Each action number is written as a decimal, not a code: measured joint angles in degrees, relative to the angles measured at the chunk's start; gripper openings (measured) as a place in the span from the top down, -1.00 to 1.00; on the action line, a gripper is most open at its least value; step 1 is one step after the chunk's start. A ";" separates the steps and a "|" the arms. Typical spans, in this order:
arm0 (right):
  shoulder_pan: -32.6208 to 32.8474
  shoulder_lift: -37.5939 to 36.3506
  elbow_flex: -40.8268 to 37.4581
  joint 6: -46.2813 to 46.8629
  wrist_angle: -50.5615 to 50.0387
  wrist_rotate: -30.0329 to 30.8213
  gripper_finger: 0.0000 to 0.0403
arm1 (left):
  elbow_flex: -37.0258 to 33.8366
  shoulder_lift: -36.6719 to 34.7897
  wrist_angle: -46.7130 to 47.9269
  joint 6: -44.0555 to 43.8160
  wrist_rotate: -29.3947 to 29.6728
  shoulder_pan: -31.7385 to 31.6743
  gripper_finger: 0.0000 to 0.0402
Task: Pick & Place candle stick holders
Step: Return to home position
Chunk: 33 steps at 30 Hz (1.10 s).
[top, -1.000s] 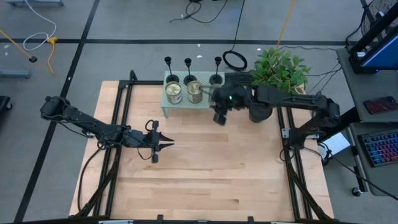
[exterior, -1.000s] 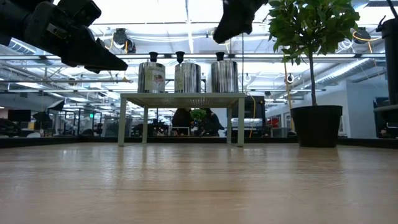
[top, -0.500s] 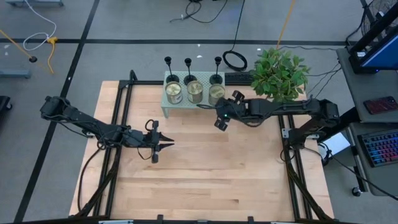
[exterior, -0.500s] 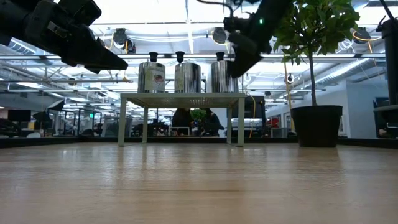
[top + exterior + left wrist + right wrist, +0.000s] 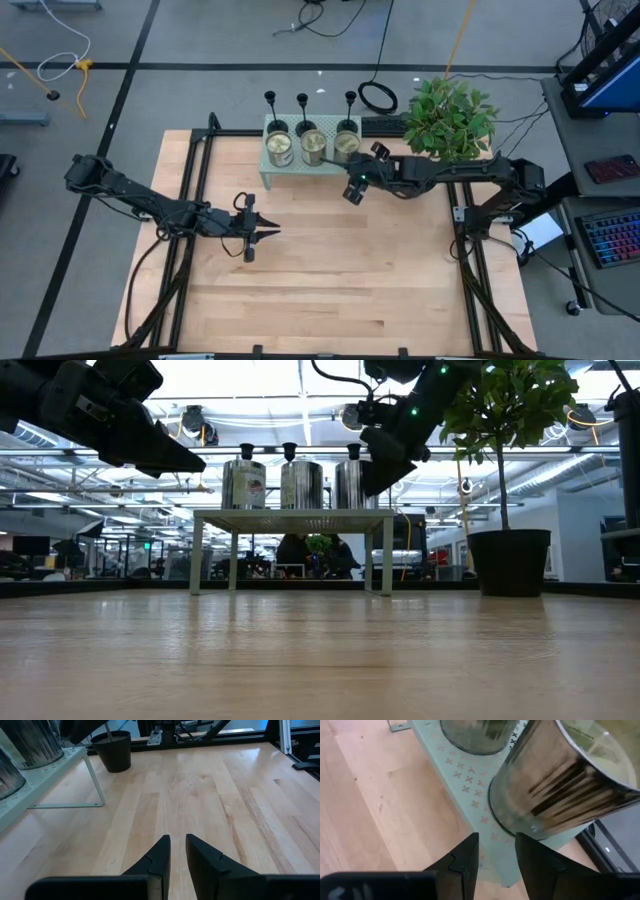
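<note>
Hovering right claw (image 5: pixel 351 192) beside shelf (image 5: pixel 290 172)

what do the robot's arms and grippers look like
The left arm and right arm are matte black, built of slim jointed segments. The left gripper and right gripper each end in two dark, tapered fingers. The right arm's wrist carries a small green light and a thin black cable.

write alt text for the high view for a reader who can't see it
A pale-green shelf at the wooden table's far edge holds three metal cans, with three black candle stick holders behind them. The right gripper hovers empty at the shelf's right front corner; the left gripper hangs over the table's left side.
</note>
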<state>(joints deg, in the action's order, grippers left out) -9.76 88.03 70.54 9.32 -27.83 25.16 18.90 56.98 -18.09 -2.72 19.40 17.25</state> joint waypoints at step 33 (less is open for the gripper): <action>19.41 -46.34 -33.69 -8.58 17.45 -11.68 0.99 | 0.02 -37.15 17.25 5.22 5.21 0.12 0.98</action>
<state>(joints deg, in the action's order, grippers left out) 9.65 41.69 36.85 0.74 -10.38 13.49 18.92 19.83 -0.84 2.50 24.61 17.37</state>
